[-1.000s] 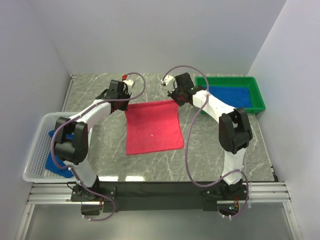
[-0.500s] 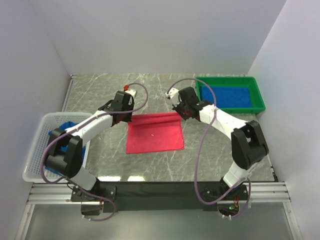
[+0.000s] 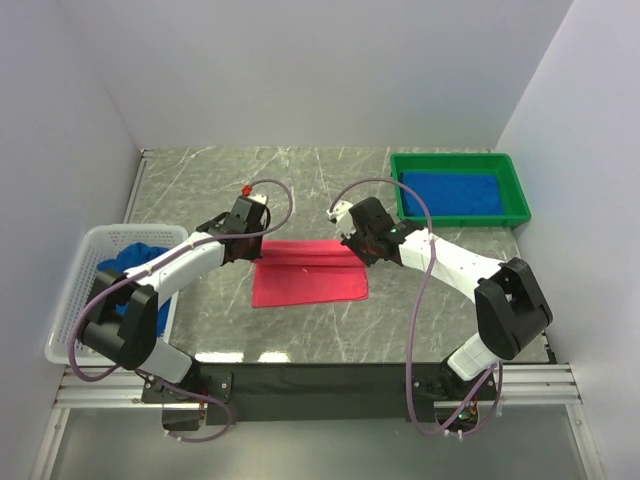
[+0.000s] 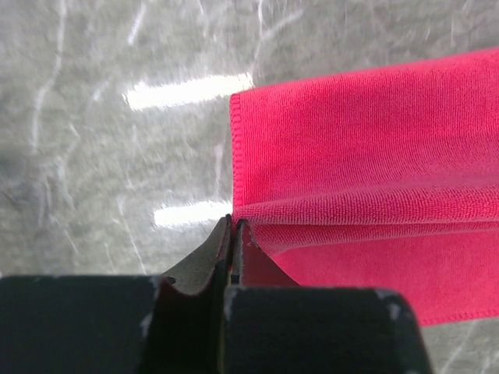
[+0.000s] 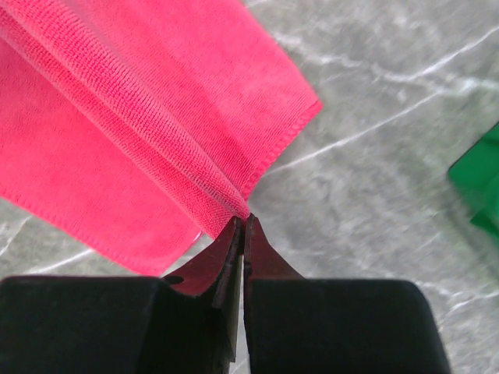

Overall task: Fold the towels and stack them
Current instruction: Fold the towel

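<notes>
The pink-red towel (image 3: pixel 312 285) lies in the middle of the table, its far edge lifted and drawn over the rest in a low fold. My left gripper (image 3: pixel 255 245) is shut on the towel's far left corner (image 4: pixel 238 216). My right gripper (image 3: pixel 358 252) is shut on the far right corner (image 5: pixel 238 206). In both wrist views the jaws are pressed together with the red cloth's hem pinched at their tips. A blue towel (image 3: pixel 452 194) lies flat in the green tray. Another blue towel (image 3: pixel 128 262) is bunched in the white basket.
The green tray (image 3: pixel 458 157) stands at the back right, its corner (image 5: pixel 479 187) showing in the right wrist view. At the table's left edge stands the white lattice basket (image 3: pixel 68 315). Grey marble table (image 3: pixel 440 300) surrounds the towel.
Both grippers have come toward the near edge, each with a far corner of the red towel. The far edge has travelled over the cloth, so the towel now shows as a shorter band.
</notes>
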`<state>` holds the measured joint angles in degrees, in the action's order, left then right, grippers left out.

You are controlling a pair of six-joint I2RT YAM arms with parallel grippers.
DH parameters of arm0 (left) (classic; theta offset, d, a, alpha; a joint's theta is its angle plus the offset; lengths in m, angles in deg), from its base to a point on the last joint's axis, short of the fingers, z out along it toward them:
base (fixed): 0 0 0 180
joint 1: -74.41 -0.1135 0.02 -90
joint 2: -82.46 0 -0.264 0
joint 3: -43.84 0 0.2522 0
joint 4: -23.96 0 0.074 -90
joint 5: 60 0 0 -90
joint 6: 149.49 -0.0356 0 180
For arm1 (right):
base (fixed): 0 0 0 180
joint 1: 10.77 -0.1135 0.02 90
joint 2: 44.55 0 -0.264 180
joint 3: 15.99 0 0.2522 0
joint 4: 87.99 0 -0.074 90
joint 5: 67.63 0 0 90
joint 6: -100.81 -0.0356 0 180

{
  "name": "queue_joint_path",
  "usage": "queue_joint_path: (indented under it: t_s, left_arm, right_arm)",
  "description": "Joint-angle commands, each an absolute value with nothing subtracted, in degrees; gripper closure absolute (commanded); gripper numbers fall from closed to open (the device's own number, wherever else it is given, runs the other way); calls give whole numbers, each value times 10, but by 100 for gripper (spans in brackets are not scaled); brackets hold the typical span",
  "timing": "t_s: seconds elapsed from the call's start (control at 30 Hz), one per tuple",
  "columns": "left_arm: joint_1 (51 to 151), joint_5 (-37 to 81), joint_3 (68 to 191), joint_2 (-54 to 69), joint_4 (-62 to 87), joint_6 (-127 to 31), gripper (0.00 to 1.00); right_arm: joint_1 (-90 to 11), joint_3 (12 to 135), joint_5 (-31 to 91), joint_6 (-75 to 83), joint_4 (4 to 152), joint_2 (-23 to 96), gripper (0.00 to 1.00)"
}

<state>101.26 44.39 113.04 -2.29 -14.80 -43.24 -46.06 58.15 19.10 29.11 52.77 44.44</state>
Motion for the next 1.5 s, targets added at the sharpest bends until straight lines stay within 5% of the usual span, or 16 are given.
queue_joint_path:
  t_s: [0.0,1.47]
  left_arm:
    - [1022,470,1119,-4,-180,-402,99]
    - [1035,441,1037,42,-220,-220,99]
  right_arm:
    - [-460,566,154,272,492,419,100]
    - [-499,527,147,218,453,453,100]
